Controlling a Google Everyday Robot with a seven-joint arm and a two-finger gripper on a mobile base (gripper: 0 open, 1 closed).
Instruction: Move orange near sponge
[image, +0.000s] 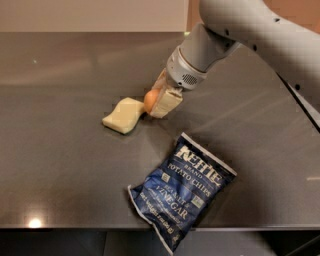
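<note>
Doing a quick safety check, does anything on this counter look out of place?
Yes: the chips bag's lower corner hangs over the counter's front edge. Otherwise, the gripper holds the orange right beside the sponge.

The only writing that can be read stands on the blue foil chips bag (182, 192), which lies tilted at the front edge of the dark grey table (60, 165). It has in white letters "KETTLE", under it the smaller "BRAND", then "POTATO CHIPS", and lower the word "VINEGAR", with one line above it too small to tell. The pale two-finger gripper (156, 99) is behind this bag, gripping the small round orange fruit (150, 100) just beside the pale yellow flat sponge (124, 115)
</note>
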